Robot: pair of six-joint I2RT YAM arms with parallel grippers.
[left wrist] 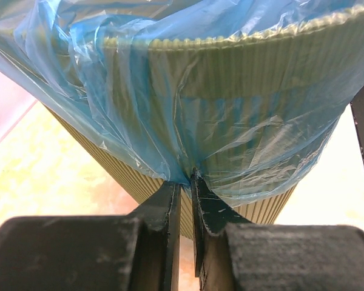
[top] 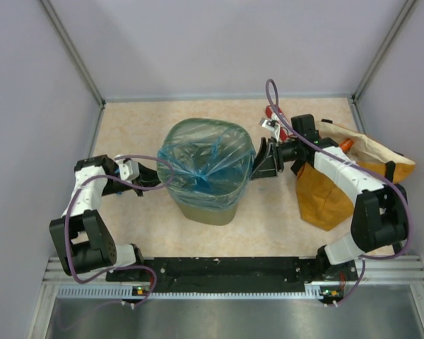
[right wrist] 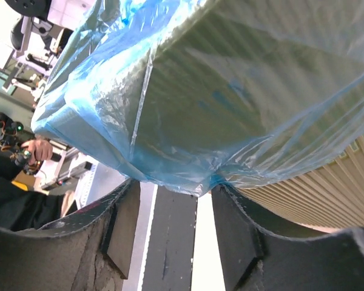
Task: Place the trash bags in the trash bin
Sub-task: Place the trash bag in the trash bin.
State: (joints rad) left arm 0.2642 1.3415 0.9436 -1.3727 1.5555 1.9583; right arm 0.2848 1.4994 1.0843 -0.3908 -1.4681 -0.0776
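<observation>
The blue trash bag [top: 206, 159] is stretched over the mouth of the green mesh bin [top: 210, 210], which stands in the middle of the table [top: 283, 229]. The bag's film hangs down outside the rim on both sides. At the bin's left side, the left gripper [left wrist: 185, 182] has its jaws pinched together on a gathered fold of the film's lower edge. At the right side, the right gripper [right wrist: 170, 194] is closing its half-open jaws, with the bag's hem dipping to the mouth of the gap, unclamped.

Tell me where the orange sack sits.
In the top view, the orange sack lies on the right, beneath the right arm, right of the trash bin.
</observation>
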